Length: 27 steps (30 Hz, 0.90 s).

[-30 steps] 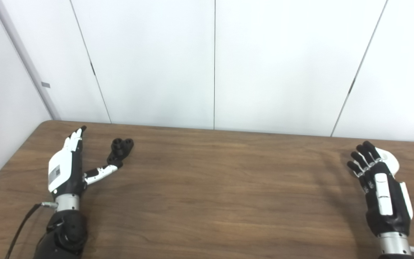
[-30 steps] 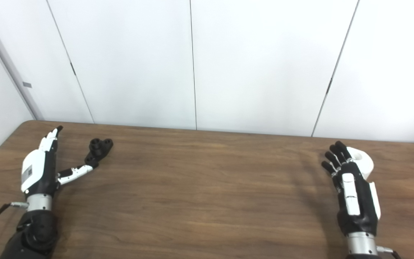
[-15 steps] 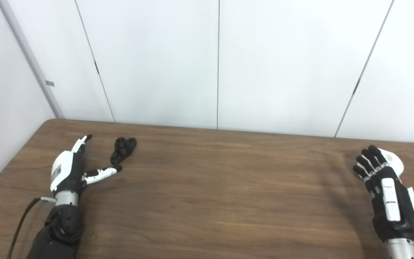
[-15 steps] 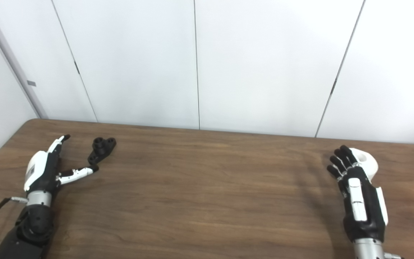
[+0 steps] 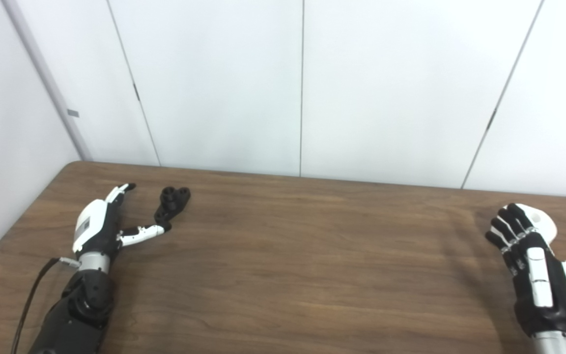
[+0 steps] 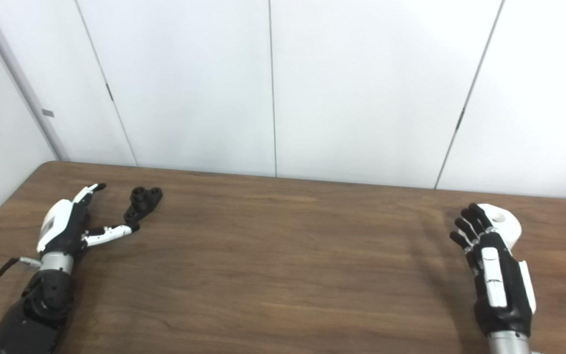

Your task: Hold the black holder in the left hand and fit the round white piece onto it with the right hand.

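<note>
Two open hands, neither holding yet: left hand spread beside black holder, right hand against white piece. Close squarely before lifting off table.

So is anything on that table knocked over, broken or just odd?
Nothing stands out. The black holder lies flat on the wooden table, by the thumb of the open left robot hand. The round white piece sits whole just beyond the open right robot hand.
</note>
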Tool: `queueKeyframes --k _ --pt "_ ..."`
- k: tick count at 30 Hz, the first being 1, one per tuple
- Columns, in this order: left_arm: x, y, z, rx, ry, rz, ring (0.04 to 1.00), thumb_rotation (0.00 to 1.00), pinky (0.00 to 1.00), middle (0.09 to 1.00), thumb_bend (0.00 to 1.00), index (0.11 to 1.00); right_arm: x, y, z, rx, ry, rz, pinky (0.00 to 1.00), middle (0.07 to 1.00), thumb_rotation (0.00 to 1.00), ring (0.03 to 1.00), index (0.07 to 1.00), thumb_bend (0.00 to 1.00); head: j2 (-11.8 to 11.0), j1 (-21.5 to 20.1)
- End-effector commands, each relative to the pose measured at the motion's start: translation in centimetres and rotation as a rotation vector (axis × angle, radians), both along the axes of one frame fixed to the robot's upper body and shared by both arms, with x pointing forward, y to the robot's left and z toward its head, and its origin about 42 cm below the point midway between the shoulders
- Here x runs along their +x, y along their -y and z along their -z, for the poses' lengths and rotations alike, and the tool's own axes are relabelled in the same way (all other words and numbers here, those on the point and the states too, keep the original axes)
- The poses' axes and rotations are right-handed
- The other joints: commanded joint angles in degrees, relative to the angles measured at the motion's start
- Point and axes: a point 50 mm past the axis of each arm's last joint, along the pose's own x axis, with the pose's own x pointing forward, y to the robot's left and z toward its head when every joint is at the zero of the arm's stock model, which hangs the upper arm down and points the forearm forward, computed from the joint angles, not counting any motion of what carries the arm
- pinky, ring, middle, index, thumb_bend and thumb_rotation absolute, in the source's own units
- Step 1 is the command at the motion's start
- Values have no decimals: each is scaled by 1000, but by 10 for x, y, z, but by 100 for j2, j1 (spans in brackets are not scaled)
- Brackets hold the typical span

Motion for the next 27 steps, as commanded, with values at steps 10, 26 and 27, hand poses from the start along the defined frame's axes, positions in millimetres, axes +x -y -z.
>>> queueKeyframes --k 10,26,27 --pt "15 13 -10 19 -24 67 930 343 838 934 1000 851 -13 0 13 0 -39 3 828 882 792 873 867 336 61 0" --pt "23 28 -10 -32 -2 102 881 322 772 924 1000 809 -15 -2 12 2 -42 -2 841 885 789 878 866 347 100 33" --pt "23 29 -11 -31 -4 103 881 322 772 924 1000 809 -15 -2 12 4 -43 -1 841 885 789 878 866 347 100 33"
